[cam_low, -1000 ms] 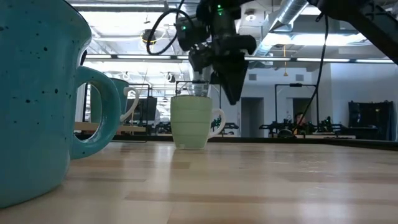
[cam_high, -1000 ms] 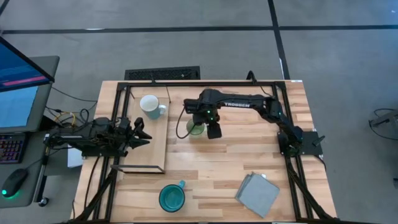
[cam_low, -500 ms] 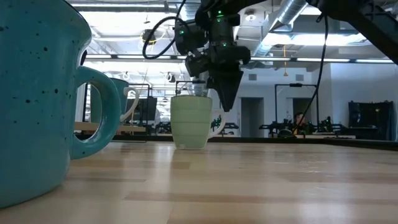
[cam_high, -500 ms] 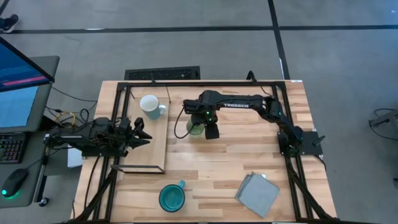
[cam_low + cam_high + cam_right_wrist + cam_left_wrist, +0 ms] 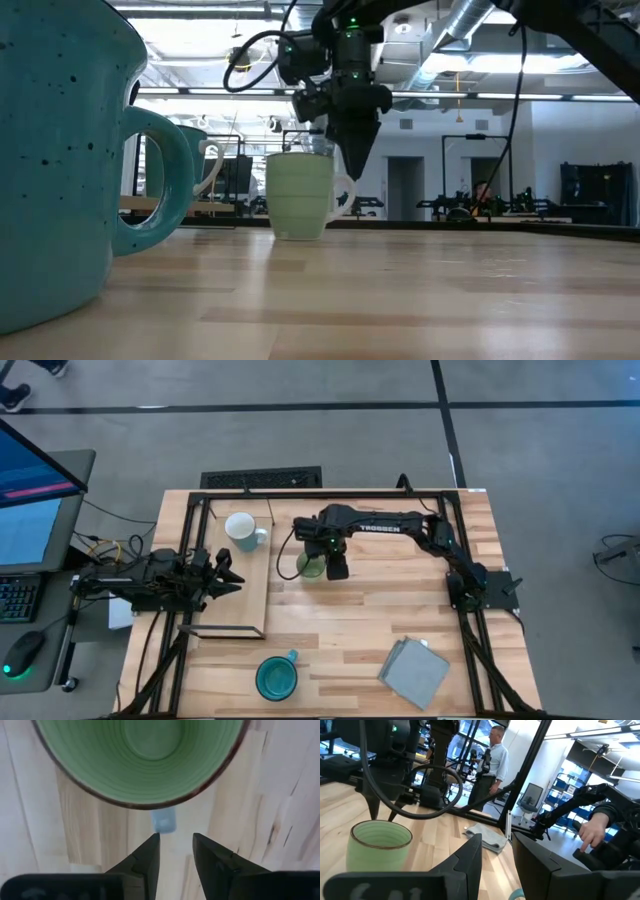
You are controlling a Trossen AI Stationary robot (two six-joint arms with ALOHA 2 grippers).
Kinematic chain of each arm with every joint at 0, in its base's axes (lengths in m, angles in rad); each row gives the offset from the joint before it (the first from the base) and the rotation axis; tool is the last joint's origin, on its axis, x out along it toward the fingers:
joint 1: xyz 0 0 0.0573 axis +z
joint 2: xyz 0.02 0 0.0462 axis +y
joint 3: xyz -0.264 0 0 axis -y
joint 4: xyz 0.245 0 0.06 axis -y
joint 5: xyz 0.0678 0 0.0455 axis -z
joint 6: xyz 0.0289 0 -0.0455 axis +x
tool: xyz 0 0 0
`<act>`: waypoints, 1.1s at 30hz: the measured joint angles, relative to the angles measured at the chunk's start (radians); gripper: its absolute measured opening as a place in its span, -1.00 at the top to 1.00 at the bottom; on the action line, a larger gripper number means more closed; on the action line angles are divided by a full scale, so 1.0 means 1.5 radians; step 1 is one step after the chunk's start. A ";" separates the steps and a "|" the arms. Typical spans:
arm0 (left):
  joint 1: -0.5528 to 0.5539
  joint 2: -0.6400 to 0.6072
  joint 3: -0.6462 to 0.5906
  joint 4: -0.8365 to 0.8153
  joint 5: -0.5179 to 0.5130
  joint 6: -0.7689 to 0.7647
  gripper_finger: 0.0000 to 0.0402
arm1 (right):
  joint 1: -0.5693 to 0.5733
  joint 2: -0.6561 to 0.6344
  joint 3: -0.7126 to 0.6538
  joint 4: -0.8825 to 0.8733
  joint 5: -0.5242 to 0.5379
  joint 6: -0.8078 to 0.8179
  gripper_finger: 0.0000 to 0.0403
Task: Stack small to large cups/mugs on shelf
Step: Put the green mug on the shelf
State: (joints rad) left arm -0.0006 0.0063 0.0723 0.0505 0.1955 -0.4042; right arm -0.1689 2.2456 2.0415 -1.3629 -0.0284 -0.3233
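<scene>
The small light-green mug stands upright on the planked tabletop, right of the shelf. My right gripper points down beside the mug's rim, over its pale handle. It is open by a narrow gap. The white mug stands on the shelf's far end. The teal-blue mug stands near the table's near edge. My left gripper waits level over the shelf's left side, narrowly open. My right gripper comes from above, pointing down, at the green mug's handle. One fingertip stands in line with the handle's top. Whether it touches the handle, I cannot tell. The mug rests on its base on the table.
A grey folded cloth lies at the table's near right. A black frame runs around the table. Bare planks lie between the green mug and the teal mug. A person stands in the room beyond the table.
My right gripper has moved toward the table's left and down, closing in on the green mug's handle. The green mug has slid a little toward the table's left, still upright.
</scene>
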 joint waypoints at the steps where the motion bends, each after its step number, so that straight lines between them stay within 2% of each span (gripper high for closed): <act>1: 0.000 0.000 0.000 0.000 0.000 0.000 0.51 | 0.002 0.000 0.000 0.000 0.000 0.000 0.31; 12: 0.000 0.000 0.000 0.000 -0.018 0.000 0.51 | 0.021 0.000 0.000 -0.002 -0.001 0.000 0.33; 33: 0.000 0.000 0.000 0.000 -0.018 -0.001 0.51 | 0.043 0.000 0.000 0.093 -0.001 0.029 0.34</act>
State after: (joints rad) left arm -0.0006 0.0063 0.0719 0.0501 0.1688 -0.4049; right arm -0.1047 2.2452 2.0418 -1.2228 -0.0299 -0.2802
